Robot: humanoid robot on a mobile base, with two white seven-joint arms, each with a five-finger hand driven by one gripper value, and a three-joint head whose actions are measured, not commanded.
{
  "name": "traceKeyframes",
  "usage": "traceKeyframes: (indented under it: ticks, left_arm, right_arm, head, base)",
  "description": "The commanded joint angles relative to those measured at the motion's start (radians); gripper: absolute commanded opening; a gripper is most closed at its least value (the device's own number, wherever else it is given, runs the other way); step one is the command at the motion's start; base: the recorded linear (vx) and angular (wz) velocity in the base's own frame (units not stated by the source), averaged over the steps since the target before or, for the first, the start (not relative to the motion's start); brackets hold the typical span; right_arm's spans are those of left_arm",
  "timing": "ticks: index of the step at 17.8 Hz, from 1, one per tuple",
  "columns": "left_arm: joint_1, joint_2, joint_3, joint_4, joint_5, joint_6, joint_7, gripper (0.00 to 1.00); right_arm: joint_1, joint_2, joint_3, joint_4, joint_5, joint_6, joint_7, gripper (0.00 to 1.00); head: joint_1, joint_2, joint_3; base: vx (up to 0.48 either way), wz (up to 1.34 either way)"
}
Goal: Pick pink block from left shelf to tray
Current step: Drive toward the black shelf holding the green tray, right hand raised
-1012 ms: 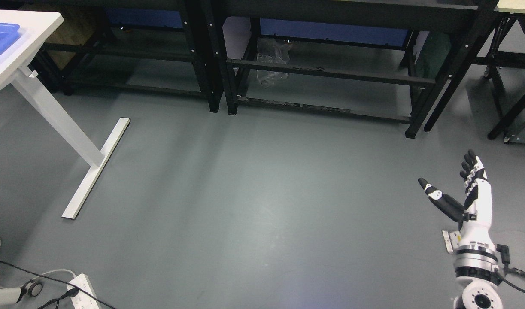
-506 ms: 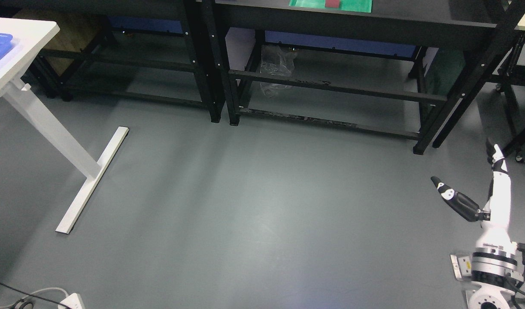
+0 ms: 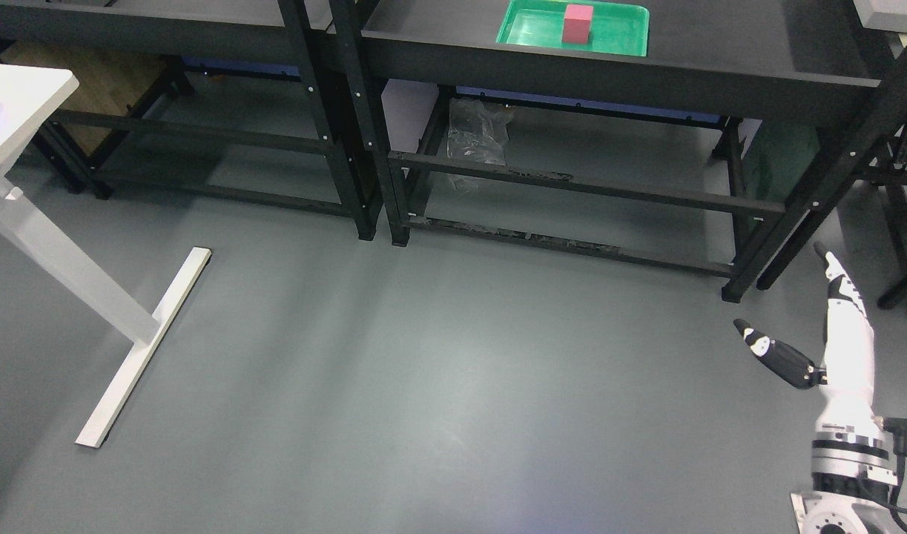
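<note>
A pink block (image 3: 578,23) stands in a green tray (image 3: 616,33) on the black shelf (image 3: 720,67) at the top of the head view. My right hand (image 3: 798,311) is low at the right, over the floor and well below the shelf. Its fingers are straight and its thumb is spread, and it holds nothing. My left arm does not show.
A second black shelf (image 3: 164,30) stands at the upper left. A white table (image 3: 15,96) with a floor foot (image 3: 138,348) is at the left edge. A crumpled clear plastic bag (image 3: 479,133) lies under the shelf. Grey floor (image 3: 423,371) fills the middle.
The camera has tilted upward, so the whole scene has slid down and the green tray with the pink block has come into view. My right hand has turned edge-on and stays spread.
</note>
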Motion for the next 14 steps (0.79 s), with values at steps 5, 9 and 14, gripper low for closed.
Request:
traceKeyframes:
  ticks: [5, 9, 14]
  left_arm:
    - [0.009, 0.017, 0.0, 0.0, -0.002, 0.0, -0.001, 1.0]
    - [0.009, 0.017, 0.0, 0.0, -0.002, 0.0, -0.001, 1.0]
    - [0.009, 0.017, 0.0, 0.0, -0.002, 0.0, -0.001, 1.0]
  right_arm:
    - [-0.02, 0.031, 0.066, -0.009, 0.328, 0.065, -0.009, 1.0]
    - [-0.026, 0.057, 0.066, -0.009, 0.329, 0.065, -0.009, 1.0]
    - [-0.029, 0.046, 0.066, -0.009, 0.329, 0.065, -0.007, 1.0]
  head:
    - [0.0, 0.0, 0.0]
    - [0.0, 0.0, 0.0]
    - [0.0, 0.0, 0.0]
  base:
    - [0.317, 0.0]
    - [0.338, 0.02]
    - [0.351, 0.1]
